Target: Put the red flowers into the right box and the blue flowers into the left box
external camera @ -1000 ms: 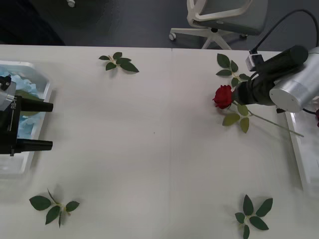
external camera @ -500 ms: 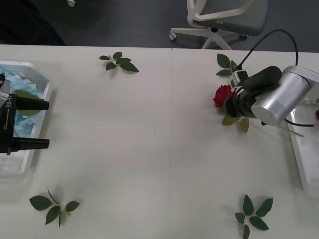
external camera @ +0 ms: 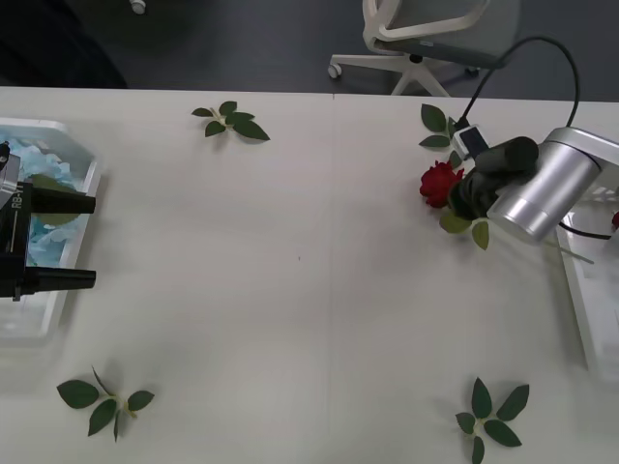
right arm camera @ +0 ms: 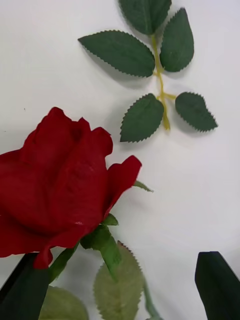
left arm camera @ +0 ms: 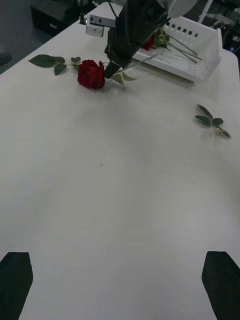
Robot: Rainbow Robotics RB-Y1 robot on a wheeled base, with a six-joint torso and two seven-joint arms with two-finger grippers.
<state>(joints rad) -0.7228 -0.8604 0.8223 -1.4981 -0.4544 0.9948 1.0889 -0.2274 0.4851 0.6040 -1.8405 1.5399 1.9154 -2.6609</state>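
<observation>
The right arm [external camera: 546,198] is a smooth silver cylinder ending in a black wrist, with a small grey-and-black box mounted beside it and a black cable looping away behind. The right gripper [right arm camera: 120,300] has dark, tapered fingers. The left gripper [external camera: 63,242] is black, with two straight rod-like fingers and white lettering on its body.

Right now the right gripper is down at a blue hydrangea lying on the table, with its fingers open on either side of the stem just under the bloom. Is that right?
Not quite: the flower is a red rose, not a blue hydrangea. The right wrist view shows it. The rest holds: the right gripper is down at it on the table, fingers open on either side of the stem under the bloom.
</observation>
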